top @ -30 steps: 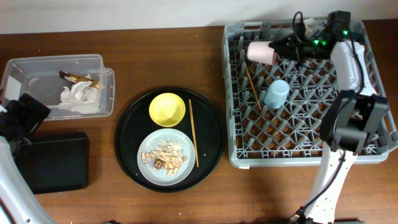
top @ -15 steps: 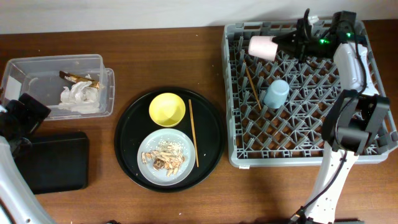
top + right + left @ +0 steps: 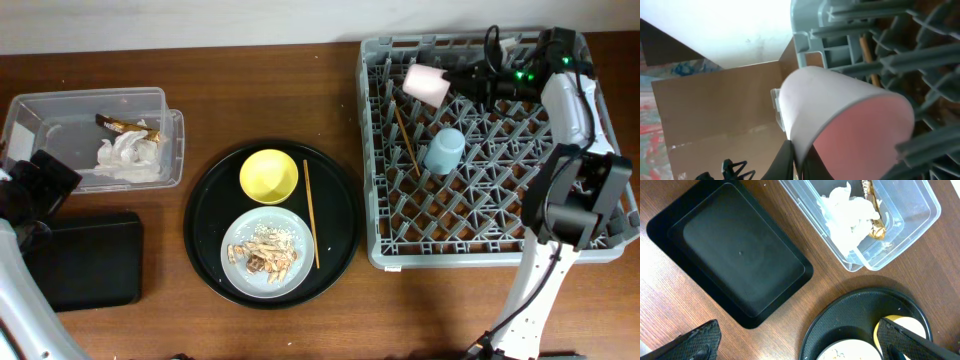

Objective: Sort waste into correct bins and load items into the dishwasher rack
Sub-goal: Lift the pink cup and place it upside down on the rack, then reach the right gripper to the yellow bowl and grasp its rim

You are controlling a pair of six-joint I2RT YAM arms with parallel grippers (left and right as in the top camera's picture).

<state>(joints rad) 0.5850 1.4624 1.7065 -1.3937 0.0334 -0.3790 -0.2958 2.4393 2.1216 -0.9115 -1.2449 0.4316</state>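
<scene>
Wooden table, right jaws pinching pink cup over rack, left jaws wide, empty.

Rack right, round tray centre, box left, shallow tray before box

Colours: pink cup, lt-blue cup, yellow bowl, grey rack.

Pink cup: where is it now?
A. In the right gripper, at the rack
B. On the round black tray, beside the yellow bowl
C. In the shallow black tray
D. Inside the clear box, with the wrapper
A: the right gripper is shut on the rim of the pink cup, which lies on its side at a corner of the rack.
</scene>
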